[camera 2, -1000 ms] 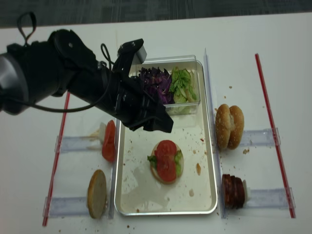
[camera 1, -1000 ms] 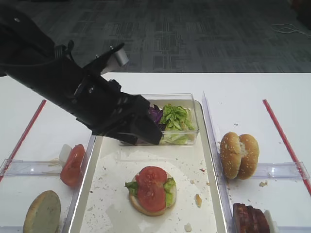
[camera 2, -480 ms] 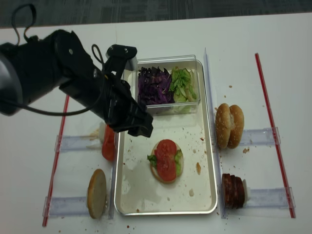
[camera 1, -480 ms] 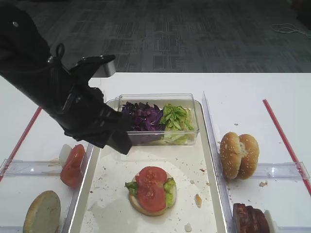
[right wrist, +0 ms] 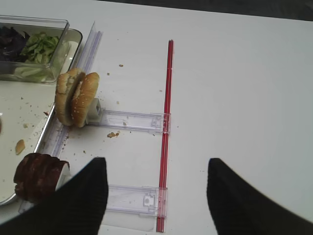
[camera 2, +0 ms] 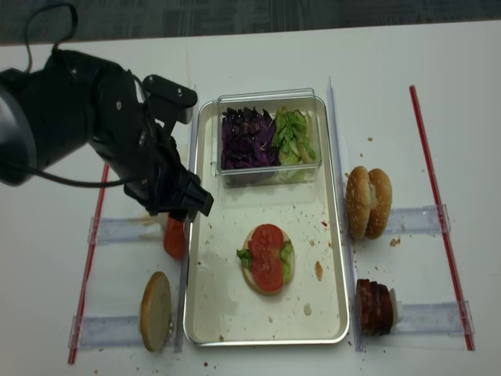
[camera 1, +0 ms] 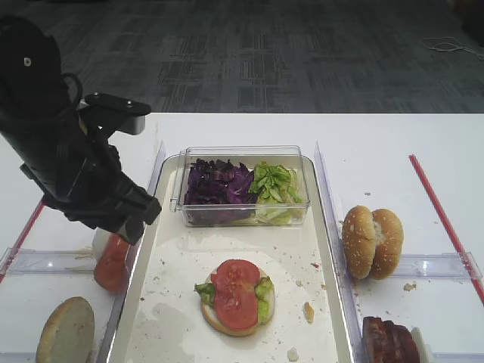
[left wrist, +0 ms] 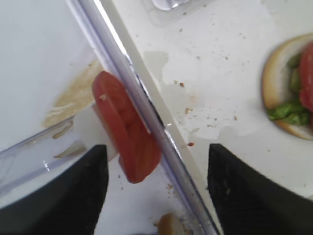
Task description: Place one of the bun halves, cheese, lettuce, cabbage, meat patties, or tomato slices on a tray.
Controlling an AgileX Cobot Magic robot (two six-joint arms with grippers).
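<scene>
Nowhere on the bench or its things does any readable writing show.

At the far left a single bun half stands on edge in a clear holder, golden-tan with a pale face. Above it, upright tomato slices sit in another clear holder just outside the rim of the tray; they are thin, round, red and glossy. The left end effector hangs directly over these slices with its dark fingers spread wide, one to each side; nothing is between them and they touch nothing that can be seen.

The tray is long and rectangular, with a white, crumb-speckled floor and a silvery rim. At its far end lies a clear plastic tub holding dark purple shredded cabbage on the left and light green crinkly lettuce on the right. Nearer the front, a bun base lies flat with green leaf and two tomato rounds on top.

Right of the tray, two bun halves stand on edge together in a holder. Below them dark reddish-brown meat patties stand stacked. The right end effector hovers over bare bench beside a red strip, fingers wide apart, holding nothing.
</scene>
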